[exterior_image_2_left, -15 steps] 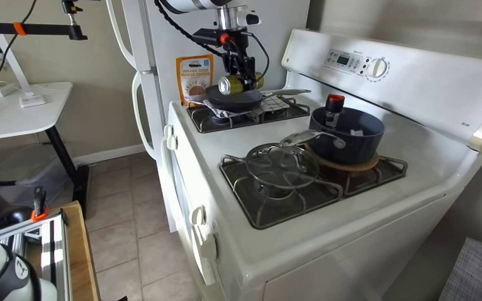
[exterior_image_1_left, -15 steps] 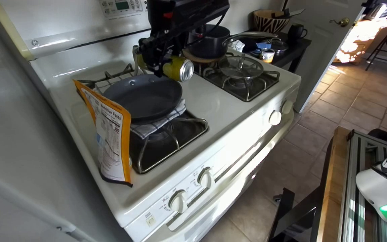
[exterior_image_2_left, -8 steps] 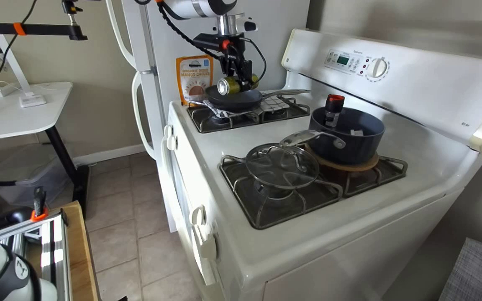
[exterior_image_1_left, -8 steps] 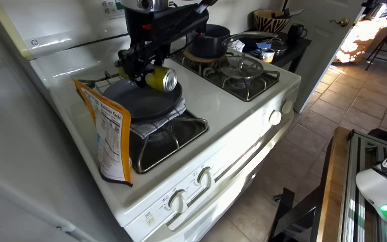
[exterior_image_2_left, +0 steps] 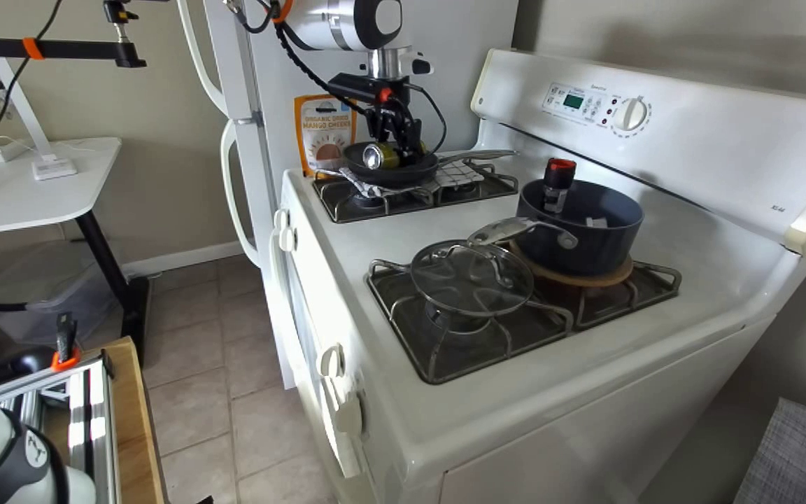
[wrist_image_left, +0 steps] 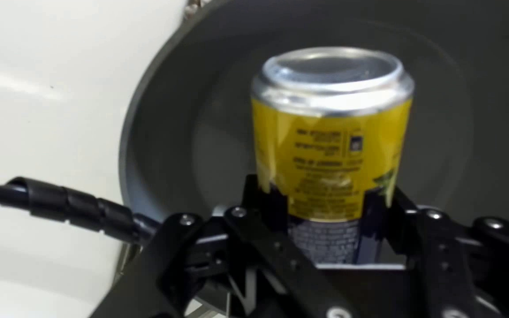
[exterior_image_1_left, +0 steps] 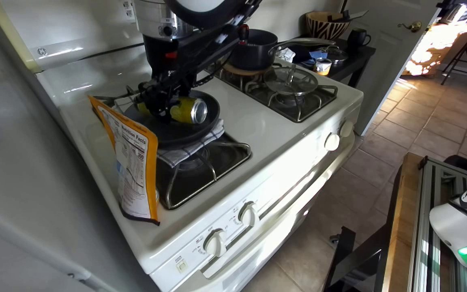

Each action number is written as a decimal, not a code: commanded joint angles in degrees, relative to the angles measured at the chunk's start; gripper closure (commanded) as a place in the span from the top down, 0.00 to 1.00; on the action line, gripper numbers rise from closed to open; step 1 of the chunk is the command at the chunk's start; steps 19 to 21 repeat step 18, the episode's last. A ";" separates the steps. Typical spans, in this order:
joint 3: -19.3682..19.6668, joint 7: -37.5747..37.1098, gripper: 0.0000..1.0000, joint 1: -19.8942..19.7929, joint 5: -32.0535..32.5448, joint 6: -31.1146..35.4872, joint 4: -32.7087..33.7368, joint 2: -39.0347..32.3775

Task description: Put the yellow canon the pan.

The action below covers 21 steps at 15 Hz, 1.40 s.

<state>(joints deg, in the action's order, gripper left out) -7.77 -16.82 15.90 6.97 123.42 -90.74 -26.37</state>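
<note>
"Where's the yellow cylindrical metal can (wrist_image_left: 332, 154)?"
"On its side over the round dark-grey frying pan (wrist_image_left: 170, 110), silver end toward twelve o'clock in the wrist view."
"The black two-fingered gripper (wrist_image_left: 327, 207)?"
"Jaws a can's width apart, clasping it; whether it touches the pan, I can't tell."

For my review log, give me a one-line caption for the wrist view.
A yellow can held between black jaws, its silver end showing, the dark pan beneath.

In an exterior view, a flat orange-and-white pouch (exterior_image_1_left: 133, 170) stands at left, a round glass lid (exterior_image_1_left: 290, 82) at upper right.
</note>
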 commanded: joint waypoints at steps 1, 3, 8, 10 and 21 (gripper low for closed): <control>0.02 0.72 0.37 0.97 -0.65 -0.82 1.23 -0.63; 0.35 -0.04 0.37 1.65 0.08 -1.19 1.07 -0.71; 0.17 1.27 1.00 1.29 -0.45 -3.18 -0.50 2.84; -0.46 3.98 1.00 -0.19 -1.82 -2.54 -3.00 6.89; -0.71 24.30 1.00 -5.92 -4.31 1.84 -11.28 18.99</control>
